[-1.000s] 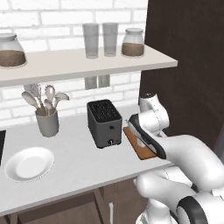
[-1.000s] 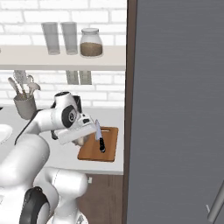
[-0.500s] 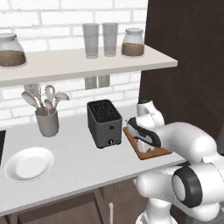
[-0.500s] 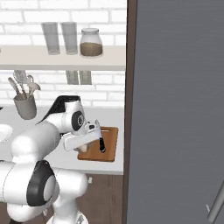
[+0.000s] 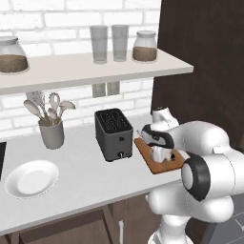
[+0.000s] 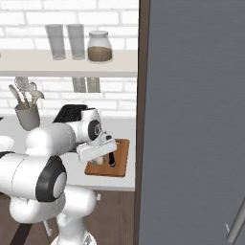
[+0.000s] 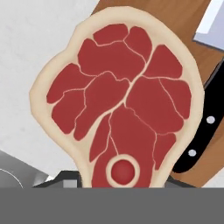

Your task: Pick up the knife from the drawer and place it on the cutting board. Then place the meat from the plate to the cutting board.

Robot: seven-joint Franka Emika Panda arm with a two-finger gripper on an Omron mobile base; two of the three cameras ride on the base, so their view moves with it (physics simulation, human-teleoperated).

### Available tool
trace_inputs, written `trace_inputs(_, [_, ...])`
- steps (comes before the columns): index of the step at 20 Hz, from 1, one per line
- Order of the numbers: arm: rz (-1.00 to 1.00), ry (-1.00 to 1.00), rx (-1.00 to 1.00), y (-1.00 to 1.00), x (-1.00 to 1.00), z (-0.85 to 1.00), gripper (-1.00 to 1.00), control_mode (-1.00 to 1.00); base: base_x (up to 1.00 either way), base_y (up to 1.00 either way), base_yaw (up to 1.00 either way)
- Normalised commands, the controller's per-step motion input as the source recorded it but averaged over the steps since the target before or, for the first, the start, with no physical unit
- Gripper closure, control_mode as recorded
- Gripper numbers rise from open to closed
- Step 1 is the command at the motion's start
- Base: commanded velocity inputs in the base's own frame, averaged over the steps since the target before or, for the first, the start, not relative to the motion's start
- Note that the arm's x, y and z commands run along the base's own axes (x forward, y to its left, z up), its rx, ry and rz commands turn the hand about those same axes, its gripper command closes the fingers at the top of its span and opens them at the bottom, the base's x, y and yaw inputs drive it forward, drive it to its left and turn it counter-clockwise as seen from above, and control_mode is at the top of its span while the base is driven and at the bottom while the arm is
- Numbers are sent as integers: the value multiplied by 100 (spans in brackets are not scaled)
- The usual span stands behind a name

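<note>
The meat (image 7: 122,100), a red steak with a pale fatty rim, hangs close in front of the hand camera, and my gripper (image 5: 159,155) is shut on it. It hovers just over the left part of the reddish-brown cutting board (image 5: 155,166), partly past its edge above the grey counter. The knife (image 7: 204,131) lies on the board beside the meat, black handle near and silver blade farther off. In the right base view the gripper (image 6: 98,160) points down at the board (image 6: 122,160), with the knife handle (image 6: 111,159) right of it. The white plate (image 5: 31,178) sits bare at the counter's left.
A black toaster (image 5: 113,133) stands just left of the board. A grey cup of spoons and ladles (image 5: 50,133) is by the brick wall. A shelf above carries glasses and jars. A tall dark cabinet (image 6: 191,119) walls off the board's right side.
The hand has sunk a little toward the cutting board with the meat in it, and the arm's elbow has swung forward. Knife and board have stayed put.
</note>
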Motion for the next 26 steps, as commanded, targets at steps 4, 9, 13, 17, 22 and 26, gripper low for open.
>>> trace_inputs(4, [0,0,0,-5,41,-30,100,-100,0,0,0])
trace_inputs(9, [0,0,0,0,31,-26,100,-100,0,0,0])
trace_inputs(13, [0,0,0,0,18,-13,-100,-100,0,0,0])
trace_inputs(17, [0,-1,0,11,-12,-2,-100,-100,0,0,0])
trace_inputs(22, [0,-8,2,5,-11,12,-100,-100,0,0,0])
trace_inputs(26, [0,-23,6,2,-17,71,-100,-100,0,0,0])
